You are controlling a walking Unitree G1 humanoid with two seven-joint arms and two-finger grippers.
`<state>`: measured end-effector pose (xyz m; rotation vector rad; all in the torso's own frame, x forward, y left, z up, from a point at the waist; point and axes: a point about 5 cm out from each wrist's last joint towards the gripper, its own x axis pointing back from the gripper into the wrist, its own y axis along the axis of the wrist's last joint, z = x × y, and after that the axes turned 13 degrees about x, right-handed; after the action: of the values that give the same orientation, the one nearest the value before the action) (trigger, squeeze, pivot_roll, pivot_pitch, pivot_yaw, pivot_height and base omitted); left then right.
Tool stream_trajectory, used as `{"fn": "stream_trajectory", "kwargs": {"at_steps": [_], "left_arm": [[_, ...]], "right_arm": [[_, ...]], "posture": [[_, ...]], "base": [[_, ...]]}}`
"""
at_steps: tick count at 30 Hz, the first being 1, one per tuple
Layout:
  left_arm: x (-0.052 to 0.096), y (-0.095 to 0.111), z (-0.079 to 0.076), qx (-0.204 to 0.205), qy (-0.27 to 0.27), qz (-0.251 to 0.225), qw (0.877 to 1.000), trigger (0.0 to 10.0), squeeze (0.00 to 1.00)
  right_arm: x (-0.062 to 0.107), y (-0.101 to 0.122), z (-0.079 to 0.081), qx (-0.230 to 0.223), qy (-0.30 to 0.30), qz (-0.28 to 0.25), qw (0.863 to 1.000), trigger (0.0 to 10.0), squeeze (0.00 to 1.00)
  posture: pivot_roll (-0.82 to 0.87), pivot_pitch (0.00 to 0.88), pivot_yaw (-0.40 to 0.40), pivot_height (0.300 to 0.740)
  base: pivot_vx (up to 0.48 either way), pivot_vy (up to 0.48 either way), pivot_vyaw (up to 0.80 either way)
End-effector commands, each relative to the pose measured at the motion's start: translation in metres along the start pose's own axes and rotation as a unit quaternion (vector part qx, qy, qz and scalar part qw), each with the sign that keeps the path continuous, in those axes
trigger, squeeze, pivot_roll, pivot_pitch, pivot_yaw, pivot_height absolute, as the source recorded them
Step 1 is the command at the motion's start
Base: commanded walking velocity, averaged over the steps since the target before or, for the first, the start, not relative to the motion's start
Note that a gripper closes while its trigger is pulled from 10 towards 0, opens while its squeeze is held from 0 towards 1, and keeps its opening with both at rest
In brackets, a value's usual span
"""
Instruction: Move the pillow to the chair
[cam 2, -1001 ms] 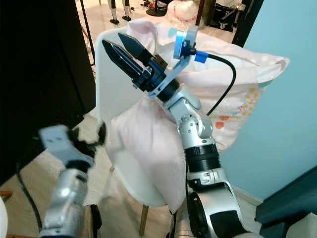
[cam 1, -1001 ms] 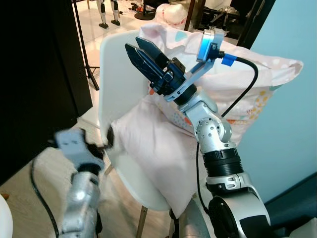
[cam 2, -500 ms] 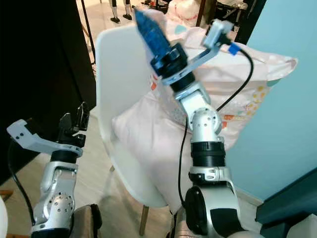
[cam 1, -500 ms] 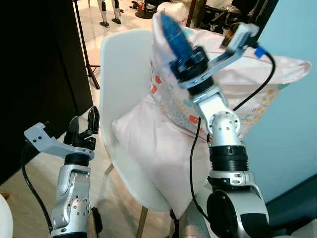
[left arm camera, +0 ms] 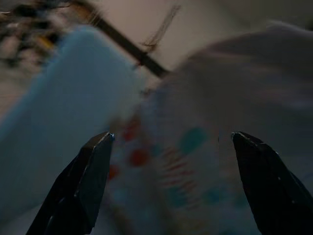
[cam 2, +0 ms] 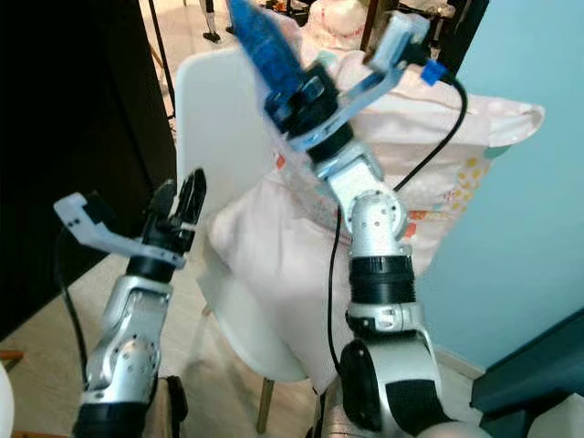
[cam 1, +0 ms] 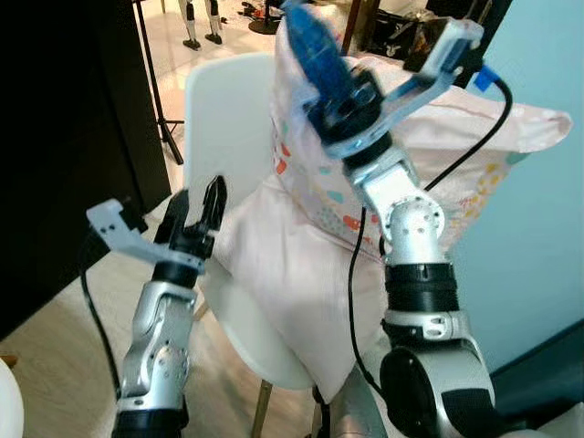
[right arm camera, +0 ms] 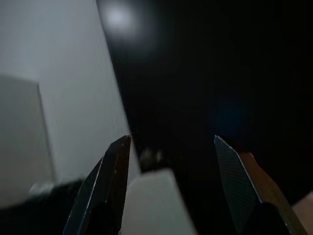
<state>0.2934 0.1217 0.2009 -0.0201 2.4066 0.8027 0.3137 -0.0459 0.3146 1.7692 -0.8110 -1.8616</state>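
Pale blue wall (cam 1: pixel 547 237) ran along the right of the scene, with a dark panel (cam 1: pixel 64 137) on the left and a light tiled floor (cam 1: pixel 169 36) beyond. Against that wall the pillow (cam 1: pixel 429 146), pink-white with coloured dots, stood on the seat of the white chair (cam 1: pixel 224 119), leaning on the wall and the chair's right side. A second, plain pale-pink cushion (cam 1: pixel 292 274) lay lower on the seat, drooping over its near edge, and the dotted pillow rested just behind and above it.

At the pillow's upper left corner the right end effector (cam 1: pixel 315 50) was raised high, its blue-black fingers pointing up and away; from the right wrist view its two fingers (right arm camera: pixel 105 191) stood apart with nothing between them. A black cable (cam 1: pixel 456 173) looped from its wrist camera down across the pillow's face.

Lower and to the left, the left end effector (cam 1: pixel 196 214) hovered just beside the plain cushion's left edge and the chair seat, its fingers spread wide and empty. In the left wrist view, blurred, those fingers (left arm camera: pixel 80 186) framed the dotted pillow (left arm camera: pixel 195 147) ahead of them.
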Motion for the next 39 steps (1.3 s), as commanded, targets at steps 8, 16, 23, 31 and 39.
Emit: {"fn": "stream_trajectory", "kwargs": {"at_steps": [8, 16, 23, 31, 39], "left_arm": [[-0.010, -0.012, -0.029, -0.164, -0.167, 0.104, 0.967, 10.0, 0.00], [-0.009, -0.026, -0.035, -0.278, -0.218, 0.150, 0.923, 10.0, 0.00], [-0.015, -0.030, -0.037, -0.339, -0.221, 0.126, 0.906, 10.0, 0.00], [-0.031, -0.027, -0.037, -0.351, -0.208, 0.088, 0.909, 10.0, 0.00], [-0.038, -0.030, -0.034, -0.349, -0.203, 0.080, 0.911, 10.0, 0.00]], "right_arm": [[-0.004, -0.005, 0.015, -0.031, 0.036, 0.004, 0.999, 10.0, 0.54], [-0.008, 0.001, 0.014, -0.031, 0.035, -0.009, 0.999, 10.0, 0.54], [-0.007, 0.004, 0.020, -0.037, 0.050, -0.008, 0.998, 10.0, 0.54], [-0.006, 0.003, 0.025, -0.043, 0.057, -0.005, 0.997, 10.0, 0.54], [-0.007, 0.004, 0.029, -0.047, 0.067, -0.002, 0.997, 10.0, 0.54]], "posture": [[0.02, 0.102, -0.133, 0.553], [0.01, 0.096, -0.128, 0.553], [0.00, 0.078, -0.124, 0.553], [-0.01, 0.083, -0.125, 0.553], [-0.03, 0.081, -0.130, 0.553]], "base": [[0.000, 0.000, 0.00], [0.000, 0.000, 0.00], [0.000, 0.000, 0.00], [0.000, 0.000, 0.00], [0.000, 0.000, 0.00]]}}
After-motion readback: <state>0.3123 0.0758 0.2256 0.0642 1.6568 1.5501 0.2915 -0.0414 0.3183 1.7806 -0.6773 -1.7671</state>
